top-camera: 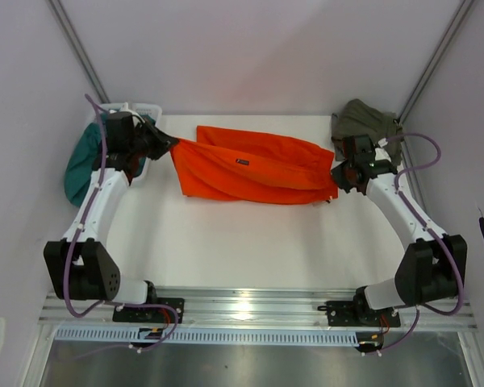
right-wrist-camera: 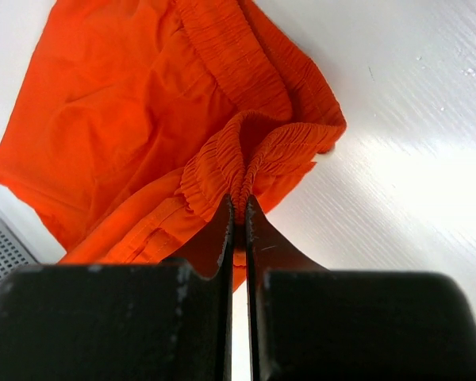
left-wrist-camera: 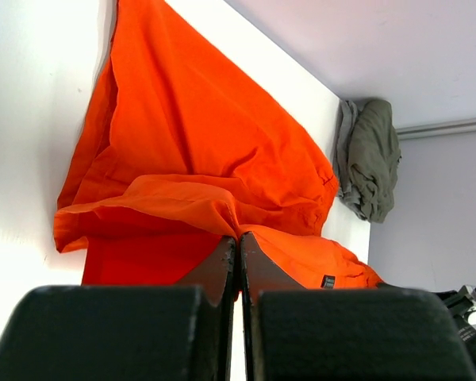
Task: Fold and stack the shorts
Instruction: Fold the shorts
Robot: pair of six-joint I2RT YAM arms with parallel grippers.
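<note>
The orange shorts lie stretched across the back middle of the white table, with a small dark tag on top. My left gripper is shut on their left hem edge, seen pinched in the left wrist view. My right gripper is shut on the gathered elastic waistband at the right end, seen in the right wrist view. The fabric is lifted slightly at both ends. Olive-green shorts lie bunched at the back right. A teal garment hangs at the left.
A white basket stands at the back left behind my left arm, with the teal garment draped beside it. Grey walls close in the table on three sides. A metal rail runs along the near edge.
</note>
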